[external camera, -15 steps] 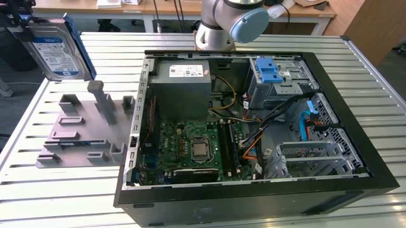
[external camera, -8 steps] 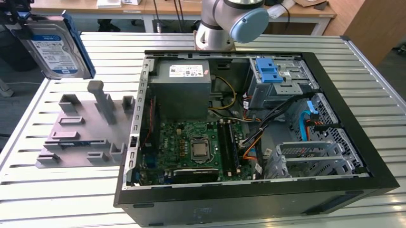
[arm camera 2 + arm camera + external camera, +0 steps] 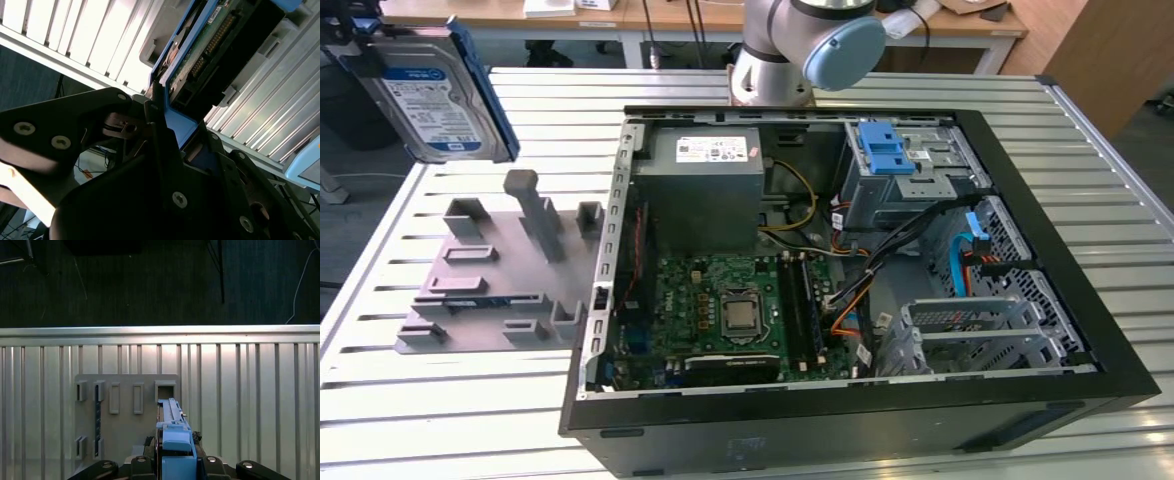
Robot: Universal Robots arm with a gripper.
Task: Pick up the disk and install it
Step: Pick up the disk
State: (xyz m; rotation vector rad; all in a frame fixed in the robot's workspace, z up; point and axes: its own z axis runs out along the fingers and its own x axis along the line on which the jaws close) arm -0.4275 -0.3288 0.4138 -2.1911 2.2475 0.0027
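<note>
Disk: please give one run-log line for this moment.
pincer: shut on disk | disk: in air over grey stand | computer case: open, disk not yet inside

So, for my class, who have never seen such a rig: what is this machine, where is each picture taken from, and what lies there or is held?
The machine is a grey-and-blue jointed robot arm ending in a black gripper. The exterior view comes from a camera off the arm, looking down on a slatted metal table. Both wrist views come from cameras riding near the gripper. On the table lie an open black computer case, circuit boards showing, and, to the exterior view's left of it, a grey plastic stand with upright posts. The gripper is shut on a flat silver disk with blue plastic rails, held in the air, not yet in the case.
</note>
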